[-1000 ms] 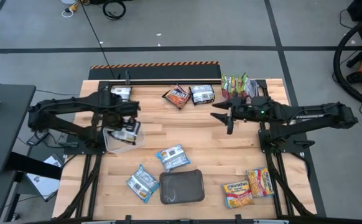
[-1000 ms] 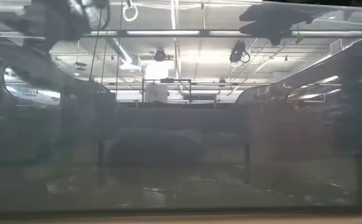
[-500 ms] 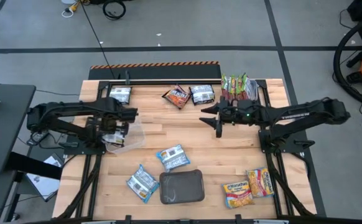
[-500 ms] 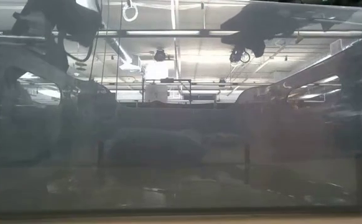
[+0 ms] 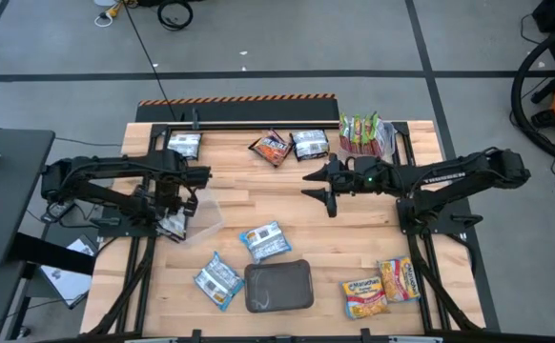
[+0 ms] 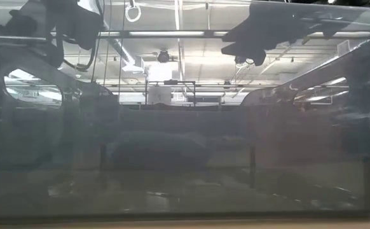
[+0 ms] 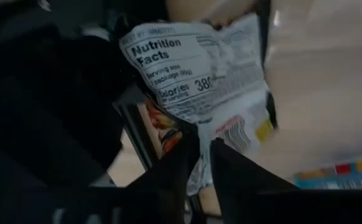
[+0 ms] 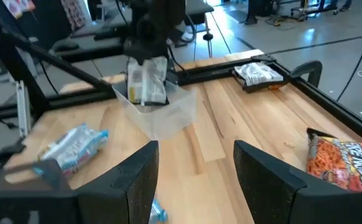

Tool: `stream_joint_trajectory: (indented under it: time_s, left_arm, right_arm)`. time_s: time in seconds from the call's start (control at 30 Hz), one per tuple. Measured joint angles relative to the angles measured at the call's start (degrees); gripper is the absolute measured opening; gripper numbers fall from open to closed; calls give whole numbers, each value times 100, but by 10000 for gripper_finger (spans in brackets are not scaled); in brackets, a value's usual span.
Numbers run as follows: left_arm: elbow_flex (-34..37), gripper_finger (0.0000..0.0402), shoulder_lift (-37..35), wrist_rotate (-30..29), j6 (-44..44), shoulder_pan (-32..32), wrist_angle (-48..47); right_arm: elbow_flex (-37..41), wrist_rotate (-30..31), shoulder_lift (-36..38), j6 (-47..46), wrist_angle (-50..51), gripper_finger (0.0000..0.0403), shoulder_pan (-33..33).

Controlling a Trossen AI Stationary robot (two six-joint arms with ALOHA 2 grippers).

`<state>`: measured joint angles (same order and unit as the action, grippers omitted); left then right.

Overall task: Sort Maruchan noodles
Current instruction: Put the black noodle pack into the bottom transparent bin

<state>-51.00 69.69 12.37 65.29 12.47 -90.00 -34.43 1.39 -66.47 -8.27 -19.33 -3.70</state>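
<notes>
I see a wooden bench (image 5: 287,205) on a grey floor. Nearest me on it lie a dark grey tray (image 5: 278,287), two blue-white packets (image 5: 218,279) beside it on the left, and two yellow-orange packets (image 5: 382,288) at the right corner.

Farther in, the left gripper (image 5: 174,217) hangs over a clear tub (image 5: 201,214) near the left edge. Its fingers (image 7: 175,168) stand close together on a white packet (image 7: 199,74), whose nutrition panel faces the left wrist camera; I cannot tell whether they clamp it or have let go. The right gripper (image 5: 318,181) sits mid-bench, fingers (image 8: 134,177) spread wide with nothing between them.

Along the far edge lie a silver packet (image 5: 184,144), a dark red-brown packet (image 5: 271,148), another silver one (image 5: 310,144), and upright green packets (image 5: 360,131).
</notes>
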Motion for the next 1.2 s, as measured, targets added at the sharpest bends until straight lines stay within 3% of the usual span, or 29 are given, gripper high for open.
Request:
stream_joint_trajectory:
  time_s: [0.33,0.47,0.6,0.77,0.87,1.07,1.2]
  left_arm:
    - [-1,144,-7,1374,-482,0,-2]
    - [-294,146,-9,1381,-491,0,-8]
    - [-1070,143,-11,254,-412,128,0]
    - [-1859,143,-14,-2668,190,472,343]
    - [-1860,143,-6,-3696,237,829,1140]
    - [-1286,152,391,-3803,-1167,1584,3090]
    - [-1032,167,1027,-3851,-1751,2065,3489]
  right_arm:
    - [0,-4,-92,305,6,215,-74]
    - [1,-186,-92,273,6,215,-179]
    - [1,-412,-90,208,6,215,-252]
    - [1,-413,-88,247,4,215,-254]
    - [0,-402,-24,261,6,215,-254]
    - [-1,264,471,667,44,215,-83]
    - [-1,609,1002,720,341,215,87]
